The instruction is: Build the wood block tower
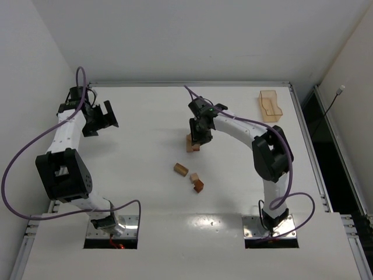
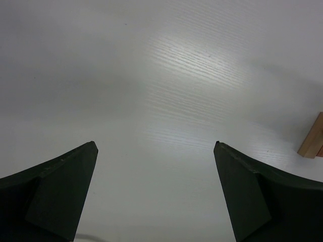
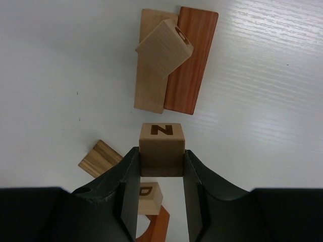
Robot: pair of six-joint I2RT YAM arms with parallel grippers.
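My right gripper (image 3: 161, 160) is shut on a tan cube marked N (image 3: 161, 135), held off the table. Beyond it lie a tan bar (image 3: 149, 85) and a reddish-brown bar (image 3: 194, 55) side by side, with a tan cube (image 3: 164, 46) sitting askew across them; this low stack is the tower (image 1: 190, 144). From above, the right gripper (image 1: 199, 137) hangs right over that stack. Loose wood blocks lie nearer the arms: a striped one (image 1: 180, 169), a tan cube (image 1: 194, 177) and a reddish piece (image 1: 199, 186). My left gripper (image 1: 102, 118) stands open and empty at the far left.
A translucent orange tray (image 1: 270, 105) sits at the back right. In the left wrist view only bare table lies between the left gripper's (image 2: 156, 146) fingers, with a tan block's edge (image 2: 313, 138) at the right border. Nearer the arms than the right gripper lie a D cube (image 3: 149, 195) and a reddish arch (image 3: 160, 228).
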